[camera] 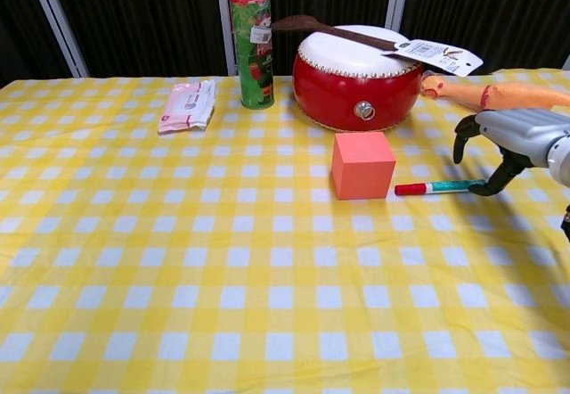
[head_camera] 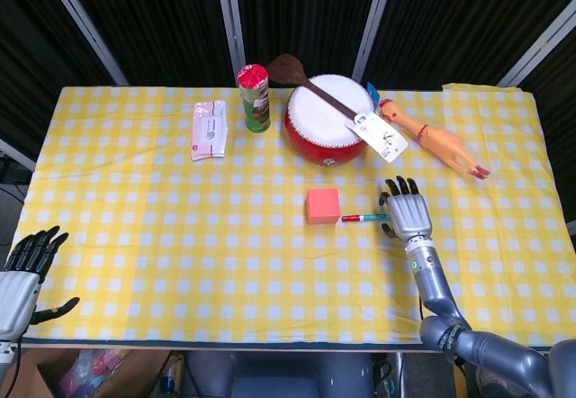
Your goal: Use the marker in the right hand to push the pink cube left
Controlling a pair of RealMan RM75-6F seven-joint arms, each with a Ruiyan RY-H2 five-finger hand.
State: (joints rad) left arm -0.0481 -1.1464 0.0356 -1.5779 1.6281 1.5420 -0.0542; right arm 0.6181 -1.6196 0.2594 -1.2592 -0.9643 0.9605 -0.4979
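The pink cube [head_camera: 323, 205] [camera: 362, 164] stands on the yellow checked cloth in front of the red drum. A marker [head_camera: 363, 218] [camera: 441, 187] with a red cap lies flat on the cloth just right of the cube, cap end toward it with a small gap. My right hand [head_camera: 407, 211] [camera: 512, 135] hovers at the marker's right end with its fingers spread; only the thumb tip reaches down to that end, and nothing is gripped. My left hand [head_camera: 22, 272] hangs off the near left table corner, fingers apart and empty.
Behind the cube sits the red drum [head_camera: 328, 119] [camera: 356, 77] with a wooden spoon [head_camera: 306, 78] and a tag across it. A green chips can [head_camera: 255, 98] and a tissue pack [head_camera: 209, 130] stand further left. A rubber chicken [head_camera: 432, 139] lies at the back right.
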